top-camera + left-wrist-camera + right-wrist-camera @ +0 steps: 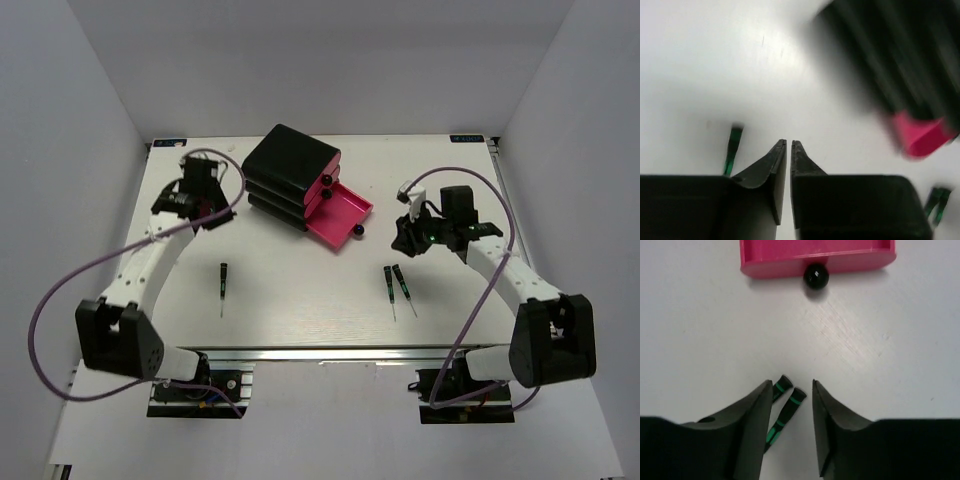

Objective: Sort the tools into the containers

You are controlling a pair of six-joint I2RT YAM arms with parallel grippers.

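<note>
Pair of black-handled screwdrivers [785,405] lies on the counter [700,340] right under the right claw [791,383]. Handle ends poke out between its fingers, closer to one finger than the other. Claw is spread, nothing pinched. Long axes run near-to-far: handles toward the open pink drawer [815,257], tips toward the arm bases. Drawer sits straight ahead of the claw, its knob [816,276] facing it. Right arm is clearly the nearer one for this pair. Third screwdriver [222,285] lies alone on the left, on the base side of the left claw [788,142], same near-far axis. Left claw is pressed almost together, empty. Open drawer looks empty from above. Likely next: right claw drops and pinches across one handle.
</note>
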